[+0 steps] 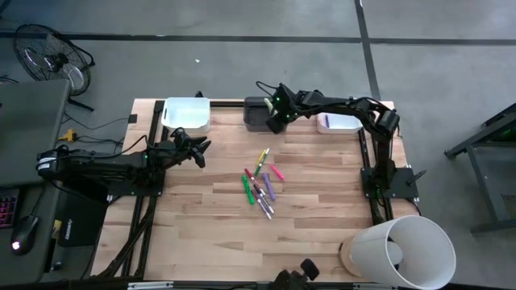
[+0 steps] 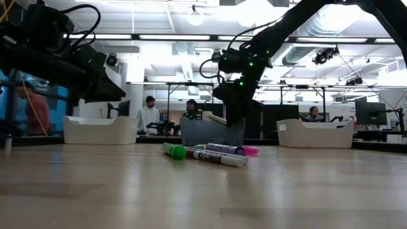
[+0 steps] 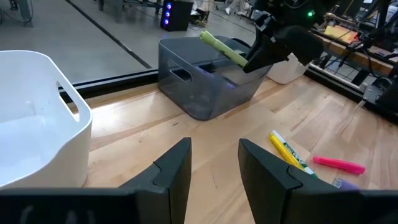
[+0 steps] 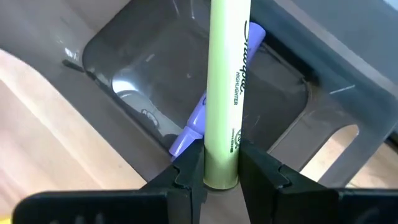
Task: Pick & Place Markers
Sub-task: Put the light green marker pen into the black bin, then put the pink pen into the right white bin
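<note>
The right gripper (image 4: 221,167) hangs over the grey bin (image 1: 258,113) at the middle of the desk's far edge, its fingers (image 4: 186,171) closed on the lower end of a pale yellow-green highlighter (image 4: 227,87). The highlighter juts out past the fingers above the bin's open top; in the left wrist view it slants over the near rim of the bin. Inside the grey bin lies a purple marker (image 4: 189,130), resting at an angle on the bin's floor.

The left gripper (image 3: 214,165) hovers above the desk (image 1: 201,234) near the far-left corner, just beside the left white bin (image 1: 186,114). Its fingers (image 3: 174,168) stand apart with a clear gap and hold nothing.

The rest of the markers (image 1: 260,181) lie loose in a small cluster around the middle of the desk, well apart from both grippers. Among them are a yellow highlighter (image 3: 287,151), a pink marker (image 3: 339,164), a green marker (image 2: 173,151), a purple one and a white-barrelled one (image 2: 219,158). Several of them touch or cross each other; the pink one lies at the cluster's right side.

A second white bin (image 1: 339,123) sits at the desk's far edge to the right of the grey bin, partly under the right arm.
</note>
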